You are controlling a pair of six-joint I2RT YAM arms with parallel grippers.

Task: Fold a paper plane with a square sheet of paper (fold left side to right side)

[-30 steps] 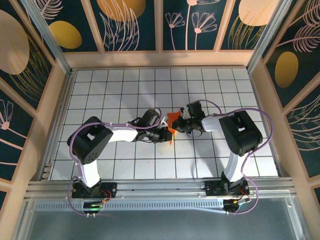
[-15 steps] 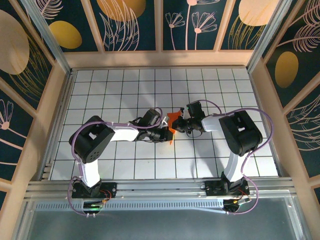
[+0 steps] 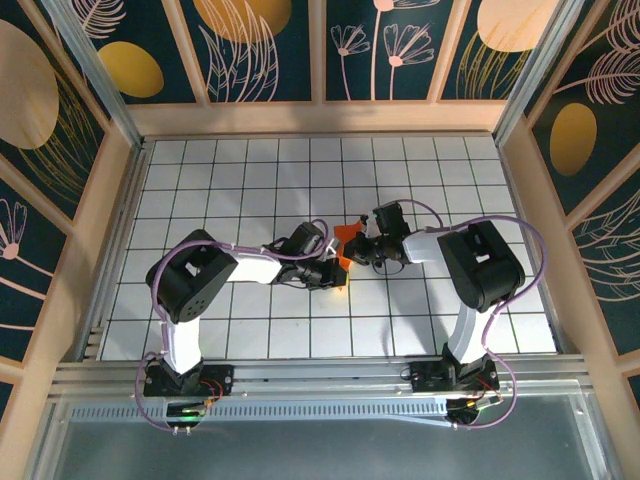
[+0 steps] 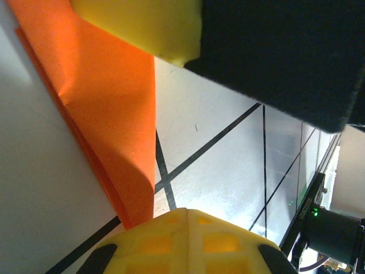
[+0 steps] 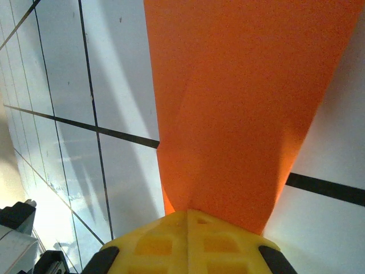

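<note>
Centrally in the top view, a thin, matte orange paper (image 3: 345,241), creased into a pointed wedge, rises off the white gridded bench (image 3: 250,180). The left tool (image 3: 334,272) is shut over its tip and the right tool (image 3: 359,250) is clenched on it.

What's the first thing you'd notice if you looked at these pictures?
The bright orange paper jumps out first, a creased piece in the middle of the white gridded table. The left gripper and the right gripper meet there, the left shut over its tip and the right pinching it. Around the table stand dark blue walls painted with pale pink flowers.
</note>
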